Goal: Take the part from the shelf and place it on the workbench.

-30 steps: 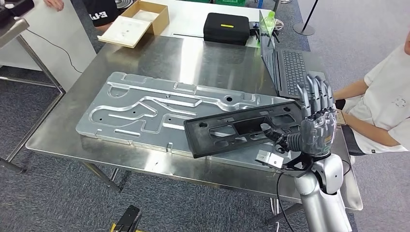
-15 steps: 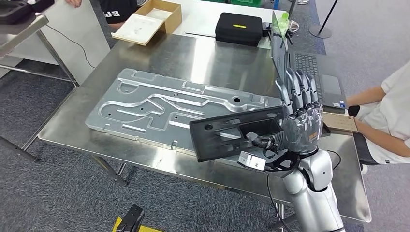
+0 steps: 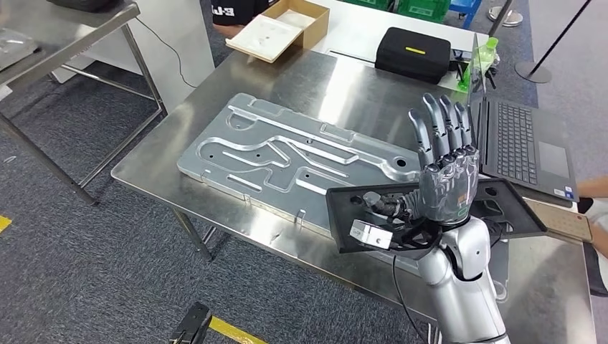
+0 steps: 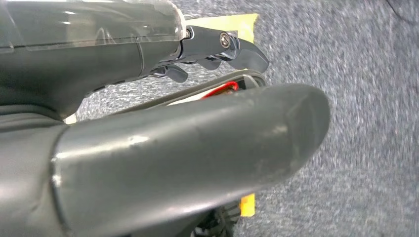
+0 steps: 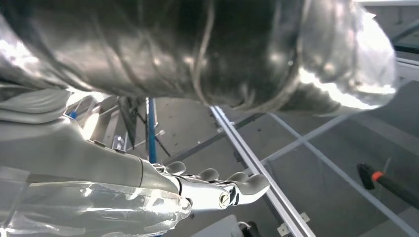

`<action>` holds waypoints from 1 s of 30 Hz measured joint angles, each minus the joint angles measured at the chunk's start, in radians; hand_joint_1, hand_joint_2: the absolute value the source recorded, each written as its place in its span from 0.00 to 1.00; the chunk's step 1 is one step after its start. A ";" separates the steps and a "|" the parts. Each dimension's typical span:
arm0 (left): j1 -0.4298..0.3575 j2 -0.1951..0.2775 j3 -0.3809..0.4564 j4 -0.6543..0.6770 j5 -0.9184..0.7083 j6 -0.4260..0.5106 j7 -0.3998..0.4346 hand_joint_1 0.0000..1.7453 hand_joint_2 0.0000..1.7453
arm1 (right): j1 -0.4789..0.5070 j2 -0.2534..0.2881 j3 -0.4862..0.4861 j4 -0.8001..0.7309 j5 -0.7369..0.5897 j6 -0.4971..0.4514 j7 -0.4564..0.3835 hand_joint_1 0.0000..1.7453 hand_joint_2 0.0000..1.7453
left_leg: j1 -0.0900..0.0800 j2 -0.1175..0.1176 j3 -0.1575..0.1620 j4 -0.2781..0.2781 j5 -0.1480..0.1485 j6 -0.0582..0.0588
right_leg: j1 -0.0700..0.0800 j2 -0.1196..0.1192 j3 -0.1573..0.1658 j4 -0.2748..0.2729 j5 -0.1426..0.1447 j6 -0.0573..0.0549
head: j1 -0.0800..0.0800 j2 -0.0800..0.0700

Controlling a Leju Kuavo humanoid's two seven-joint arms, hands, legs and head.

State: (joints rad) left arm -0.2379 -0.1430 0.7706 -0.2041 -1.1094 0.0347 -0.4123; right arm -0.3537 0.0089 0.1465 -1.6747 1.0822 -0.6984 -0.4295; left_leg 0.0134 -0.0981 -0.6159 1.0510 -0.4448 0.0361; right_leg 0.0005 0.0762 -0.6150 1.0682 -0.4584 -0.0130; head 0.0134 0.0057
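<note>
The part (image 3: 343, 215) is a flat black frame with cut-outs. My right hand (image 3: 448, 179) is open in front of it just above the workbench (image 3: 344, 86), near the front right. The thumb is clear of the part and the fingers stand straight up. The part's left end overlaps the right end of a large machined aluminium plate (image 3: 287, 150), and its right end (image 3: 516, 211) reaches past the hand toward the laptop. My left hand (image 4: 148, 98) hangs over grey carpet, its fingers loosely extended and holding nothing.
An open laptop (image 3: 520, 143) sits at the right of the bench, with a black case (image 3: 416, 54) and a cardboard box (image 3: 283, 29) at the back. A metal shelf (image 3: 64, 29) stands at the far left. A person's arm (image 3: 595, 190) shows at the right edge beside a brown pad (image 3: 566, 222).
The camera has turned, so the bench now sits farther right and more of the shelf has come into view. My right hand is still open by the part.
</note>
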 joint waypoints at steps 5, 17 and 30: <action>0.005 -0.001 0.000 0.000 0.004 0.000 0.001 0.00 0.00 | -0.003 0.000 0.001 -0.004 0.000 0.000 0.000 0.00 0.00 | 0.002 0.003 -0.012 0.002 -0.004 -0.027 | -0.003 -0.034 0.036 -0.068 0.016 -0.014 | -0.001 0.000; 0.008 0.004 0.000 0.000 0.008 0.002 0.000 0.00 0.00 | 0.005 0.000 0.002 -0.005 0.001 -0.001 -0.008 0.00 0.00 | 0.000 0.140 0.002 -0.004 -0.003 -0.029 | 0.002 -0.181 0.040 -0.032 -0.020 0.013 | 0.000 0.000; 0.007 0.003 0.000 0.000 0.007 0.003 -0.001 0.00 0.00 | 0.012 0.000 0.000 -0.006 0.002 -0.001 -0.012 0.00 0.00 | 0.008 0.004 -0.006 -0.015 0.020 -0.011 | -0.014 -0.013 0.021 0.009 -0.021 0.018 | 0.001 0.000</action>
State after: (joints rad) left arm -0.2313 -0.1404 0.7710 -0.2041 -1.1024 0.0381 -0.4131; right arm -0.3419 0.0088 0.1466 -1.6811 1.0839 -0.6992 -0.4414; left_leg 0.0213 -0.0946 -0.6216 1.0358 -0.4249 0.0256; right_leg -0.0131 0.0632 -0.5944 1.0769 -0.4798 0.0053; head 0.0144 0.0057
